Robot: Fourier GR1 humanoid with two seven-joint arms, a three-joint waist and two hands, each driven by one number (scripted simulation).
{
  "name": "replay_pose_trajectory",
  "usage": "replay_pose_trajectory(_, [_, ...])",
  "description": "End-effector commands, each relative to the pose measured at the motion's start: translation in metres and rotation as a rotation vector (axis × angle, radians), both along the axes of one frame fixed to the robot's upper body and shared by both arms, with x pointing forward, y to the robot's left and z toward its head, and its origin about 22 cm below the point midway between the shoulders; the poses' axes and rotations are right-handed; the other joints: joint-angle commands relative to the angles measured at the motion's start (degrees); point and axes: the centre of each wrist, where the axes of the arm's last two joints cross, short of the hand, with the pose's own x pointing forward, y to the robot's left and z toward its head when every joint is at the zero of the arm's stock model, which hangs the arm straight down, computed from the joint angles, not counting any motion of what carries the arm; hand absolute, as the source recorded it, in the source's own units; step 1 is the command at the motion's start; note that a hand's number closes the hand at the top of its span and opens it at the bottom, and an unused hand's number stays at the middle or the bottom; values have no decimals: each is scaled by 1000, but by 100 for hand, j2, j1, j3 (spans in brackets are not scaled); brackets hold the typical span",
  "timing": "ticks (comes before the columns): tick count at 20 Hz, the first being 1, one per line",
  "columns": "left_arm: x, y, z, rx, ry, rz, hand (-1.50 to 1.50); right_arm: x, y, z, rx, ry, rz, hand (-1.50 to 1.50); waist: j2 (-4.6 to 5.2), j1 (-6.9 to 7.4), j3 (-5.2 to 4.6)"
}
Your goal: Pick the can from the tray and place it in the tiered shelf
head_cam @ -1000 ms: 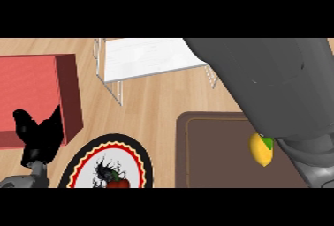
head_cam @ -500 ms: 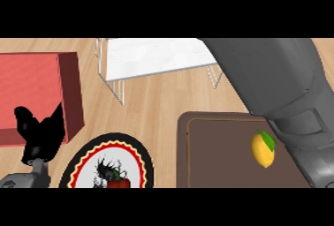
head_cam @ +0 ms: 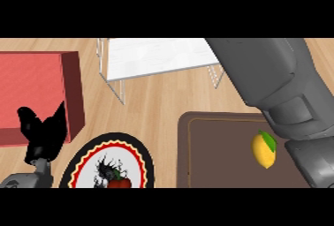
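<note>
Here, left hand (head_cam: 44,132) resting (fingers up), can apparently hidden, tray (head_cam: 215,154) right.

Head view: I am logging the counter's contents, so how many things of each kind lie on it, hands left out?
Red box: 1
Tiered shelf, white on wire legs: 1
Brown tray: 1
Yellow lemon, on the tray: 1
Patterned plate: 1
Small red item on the plate: 1
Can: 0 in view
Total: 6
</note>
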Motion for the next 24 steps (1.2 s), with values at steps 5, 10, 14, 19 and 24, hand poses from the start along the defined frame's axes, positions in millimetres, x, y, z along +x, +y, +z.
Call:
replay_pose_trajectory(5, [-8, -12, -22, -54, 105, -11, 0, 9, 8, -13, 1, -14, 33, 150, 33, -17, -93])
replay_pose_trajectory(10, [-13, -9, -28, -50, 107, -11, 0, 14, -1, -8, -81, 22, 39, 150, 16, -52, -93])
replay_pose_trajectory(14, [-18, -12, -31, -44, 119, 5, 0, 17, -14, -1, 237, 8, -74, -150, 19, -37, -90])
replay_pose_trajectory(19, [-6, -5, -30, -31, 134, 7, 0, 20, -21, -8, 429, 6, -42, -150, 35, -130, -87])
replay_pose_trajectory(24, [-17, -10, -42, -44, 112, 4, 0, 9, -7, 19, 619, 27, -3, -150, 7, -123, -93])
